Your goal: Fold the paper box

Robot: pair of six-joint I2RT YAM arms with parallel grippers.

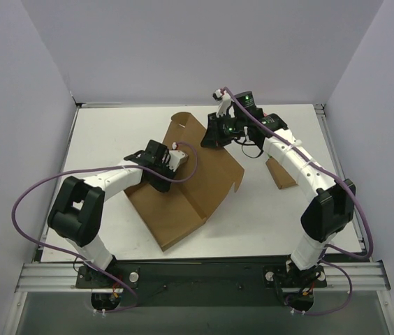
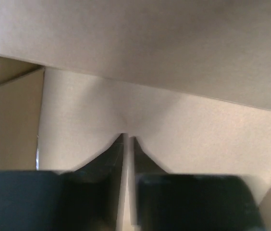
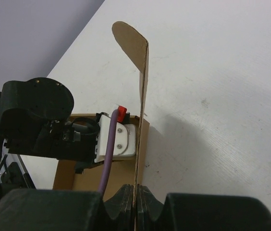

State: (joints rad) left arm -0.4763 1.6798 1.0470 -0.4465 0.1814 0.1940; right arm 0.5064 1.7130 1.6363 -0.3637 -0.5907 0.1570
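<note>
Left gripper (image 2: 128, 140), fingers (image 2: 99, 192) slightly open with nothing between them, sits over the paper box (image 1: 183, 202), which lies partly folded at the middle of the table (image 1: 110, 136); right gripper (image 3: 136, 191), at the box's far edge, clamps its upright rounded flap (image 3: 134, 53) edge-on.

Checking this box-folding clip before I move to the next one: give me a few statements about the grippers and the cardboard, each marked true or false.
1. The left gripper and the right gripper are both shut on the paper box. False: the left gripper is slightly open, with nothing between its fingers.
2. The paper box lies completely flat on the table. False: part of it is raised, and a flap stands upright in the right gripper.
3. That flap has a rounded end. True.
4. The left gripper holds the small brown block. False: the block lies on the table, partly under the right arm, with no gripper on it.
</note>
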